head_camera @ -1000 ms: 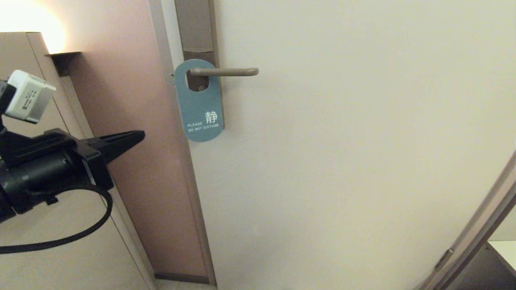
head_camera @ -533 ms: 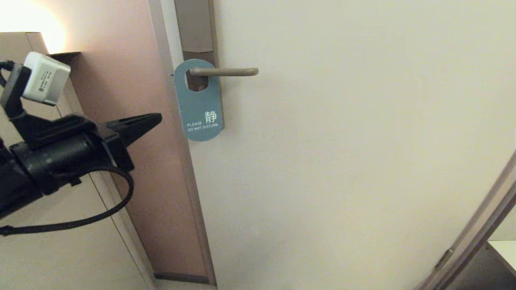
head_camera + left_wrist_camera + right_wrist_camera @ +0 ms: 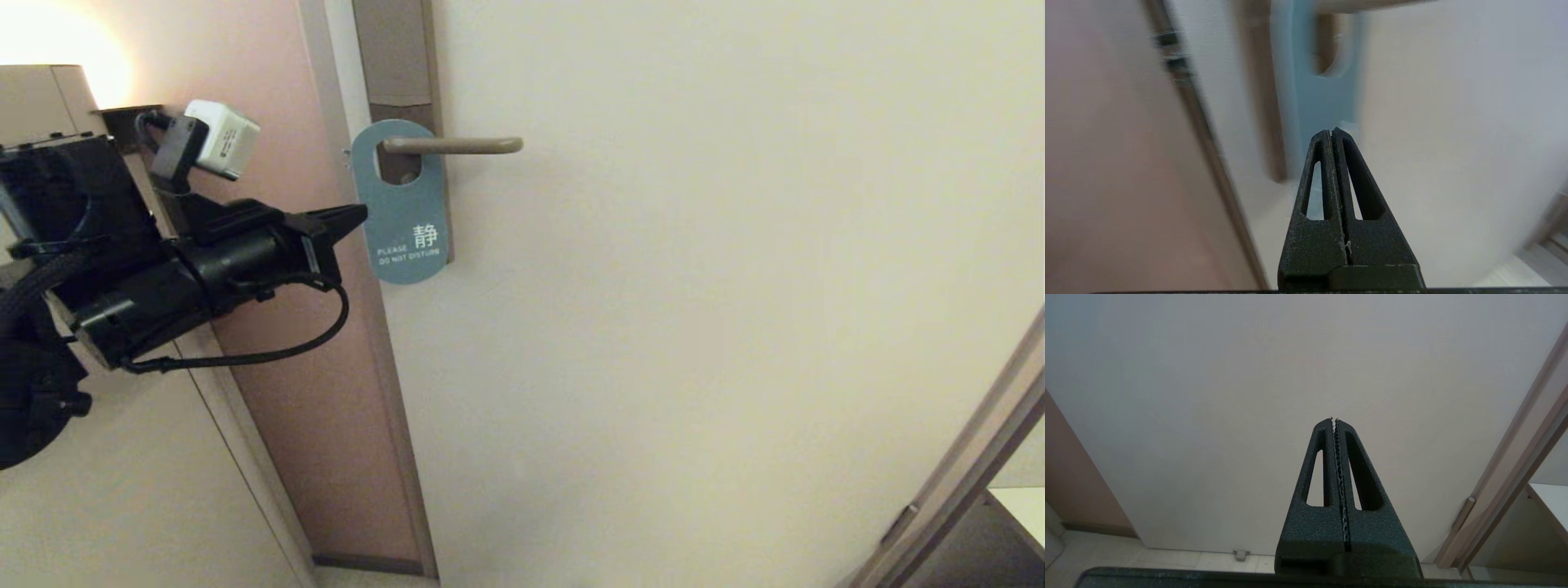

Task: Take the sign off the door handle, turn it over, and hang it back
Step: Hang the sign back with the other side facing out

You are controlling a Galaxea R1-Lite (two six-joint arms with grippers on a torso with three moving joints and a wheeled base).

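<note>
The teal-blue sign (image 3: 404, 208) hangs by its hole on the door handle (image 3: 453, 145), a bronze-grey lever on a brown backplate (image 3: 397, 61); white "PLEASE DO NOT DISTURB" faces out. My left gripper (image 3: 359, 215) is shut and empty, its tip just left of the sign's edge at mid height. In the left wrist view the sign (image 3: 1323, 94) lies blurred straight beyond the shut left gripper (image 3: 1332, 131). My right gripper (image 3: 1333, 420) is shut and empty, low down and facing the bare door; it is out of the head view.
The cream door (image 3: 694, 286) fills the middle and right. A pinkish wall (image 3: 269, 122) and the door frame (image 3: 371, 327) lie left of the handle, with a beige cabinet (image 3: 122, 490) nearer me. A doorstop (image 3: 1241, 553) sits on the tiled floor.
My left arm has risen and swung right, bringing its shut tip from well left of the sign to right beside its edge. The sign and handle have not moved.
</note>
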